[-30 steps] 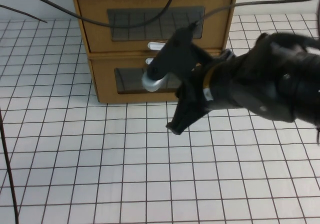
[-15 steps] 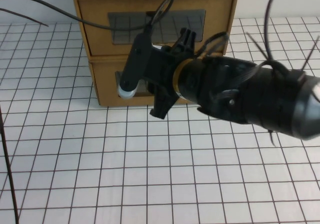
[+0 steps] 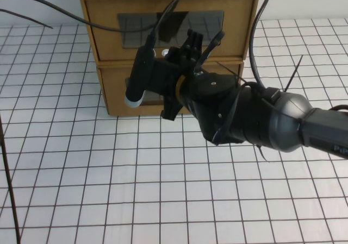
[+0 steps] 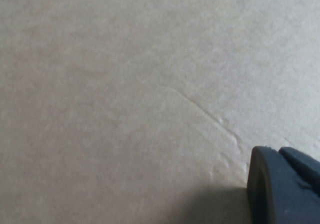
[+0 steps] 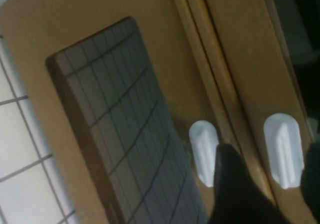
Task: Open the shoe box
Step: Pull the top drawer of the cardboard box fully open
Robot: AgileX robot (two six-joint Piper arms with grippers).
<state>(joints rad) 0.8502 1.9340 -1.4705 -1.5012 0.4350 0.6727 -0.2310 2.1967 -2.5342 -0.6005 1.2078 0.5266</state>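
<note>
The white gridded table [image 3: 109,189] is filling the foreground. Over its middle the black right arm [image 3: 261,119] is reaching in from the right side toward the far centre. At the arm's end the right gripper [image 5: 271,156] is hovering just in front of the shoe box [image 3: 103,21], at about the level of the seam between the upper drawer [image 3: 239,21] and the lower drawer [image 3: 111,92]. Its fingers [image 5: 235,189] are standing apart, and one white handle [image 5: 282,149] is showing in the gap between them, while a second white handle [image 5: 203,151] is sitting just outside that gap. Whether the fingers are touching either handle cannot be told. The cardboard shoe box is standing at the far side of the table, its two drawers stacked and each front carrying a dark window [image 3: 136,21]. The left gripper [image 4: 282,186] is hanging close over a plain beige surface [image 4: 125,84]. Whether it is apart or together cannot be told.
</note>
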